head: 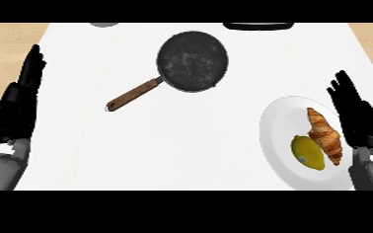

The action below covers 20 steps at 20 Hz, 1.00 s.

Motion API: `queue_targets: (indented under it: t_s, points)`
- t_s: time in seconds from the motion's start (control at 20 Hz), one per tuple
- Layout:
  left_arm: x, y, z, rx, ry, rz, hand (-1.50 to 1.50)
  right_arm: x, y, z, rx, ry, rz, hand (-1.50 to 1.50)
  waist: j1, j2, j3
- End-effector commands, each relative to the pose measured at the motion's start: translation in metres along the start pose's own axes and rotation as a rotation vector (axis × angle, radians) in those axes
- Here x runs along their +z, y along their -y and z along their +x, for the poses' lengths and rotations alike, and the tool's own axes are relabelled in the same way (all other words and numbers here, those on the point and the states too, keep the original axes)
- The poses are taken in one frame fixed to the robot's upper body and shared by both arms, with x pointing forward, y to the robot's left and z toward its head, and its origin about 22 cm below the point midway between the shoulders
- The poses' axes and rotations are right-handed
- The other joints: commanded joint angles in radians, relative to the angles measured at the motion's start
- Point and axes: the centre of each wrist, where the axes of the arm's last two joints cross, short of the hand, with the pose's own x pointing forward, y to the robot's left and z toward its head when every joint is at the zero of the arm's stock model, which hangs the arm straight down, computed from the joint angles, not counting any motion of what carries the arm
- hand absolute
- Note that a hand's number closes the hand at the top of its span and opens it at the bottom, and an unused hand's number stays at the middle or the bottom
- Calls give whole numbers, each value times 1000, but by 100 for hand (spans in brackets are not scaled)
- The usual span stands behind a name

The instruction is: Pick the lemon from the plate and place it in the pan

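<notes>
Two foods are sitting on the white plate [280,128] at the near right of the counter: the lemon [307,152], yellow and oval with a faintly dimpled skin, is lying at the plate's near side, and a golden-brown croissant [325,134], ridged and tapering, is lying just beside it on the right, the two touching or nearly so. Nothing is gripping the lemon. Over the plate's right rim the right hand [351,113] is hovering, black fingers straight and pointing away, holding nothing. At the left edge of the view the left hand [20,101] is resting open, fingers up, also holding nothing. Farther across the white counter [189,143], well apart from the plate, the pan [192,61] is lying flat, round, dark and speckled inside, with nothing in it; its brown wooden handle [134,95] is angling back toward the near left. At the far edge a grey rounded object [104,24] and a black flat one [258,25] are only partly showing.
</notes>
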Motion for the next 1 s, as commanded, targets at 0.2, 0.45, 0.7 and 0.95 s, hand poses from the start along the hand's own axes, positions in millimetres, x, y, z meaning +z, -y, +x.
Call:
queue_targets:
  t_s: [0.2,0.45,0.7,0.95]
  points:
    - [21,-4,-48,-19,-289,-27,0,0,-66,72,-344,459,703,-150,24,-8,-9]
    - [37,-10,-73,15,-467,-46,0,10,28,-1,-210,413,172,150,-30,2,-14]
    - [25,-24,-74,13,-465,-61,0,20,54,-45,-567,564,378,-150,-18,1,-14]
    - [17,-25,-78,9,-471,-76,0,19,127,-20,-352,629,554,-150,-15,-2,-17]
